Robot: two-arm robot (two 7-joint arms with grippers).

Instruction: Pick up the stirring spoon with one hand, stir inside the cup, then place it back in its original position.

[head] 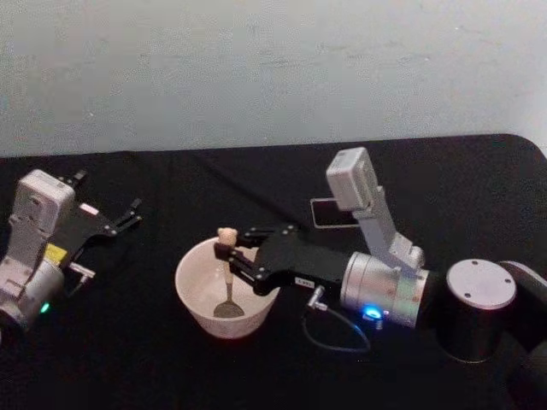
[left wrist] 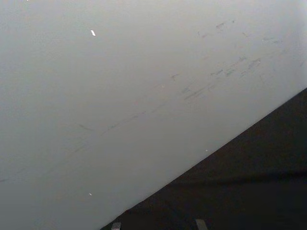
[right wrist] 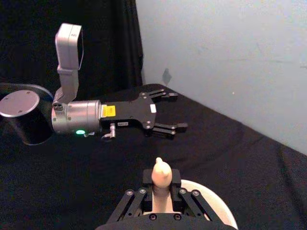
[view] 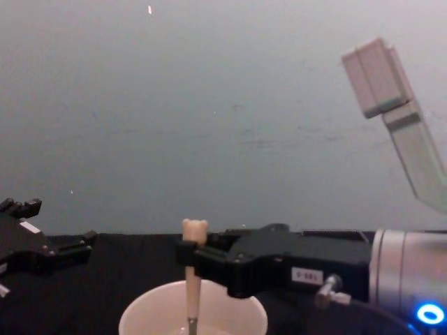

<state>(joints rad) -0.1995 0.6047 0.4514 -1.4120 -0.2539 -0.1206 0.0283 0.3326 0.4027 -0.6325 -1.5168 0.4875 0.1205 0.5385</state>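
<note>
Stirring spoon [head: 228, 286] stands upright in the cup [head: 198, 314], clamped at its bear-topped handle by the right gripper [head: 225, 254]; light, slim, probably slippery; left gripper [head: 111, 198] idles, fingers spread

No writing can be made out anywhere. The right gripper [view: 187, 252] carries a small white label [view: 306, 275] whose dark print is too small to read. The left gripper [right wrist: 176, 111] bears a yellow sticker [right wrist: 108, 111] and a white patch [right wrist: 152, 108], both illegible
</note>
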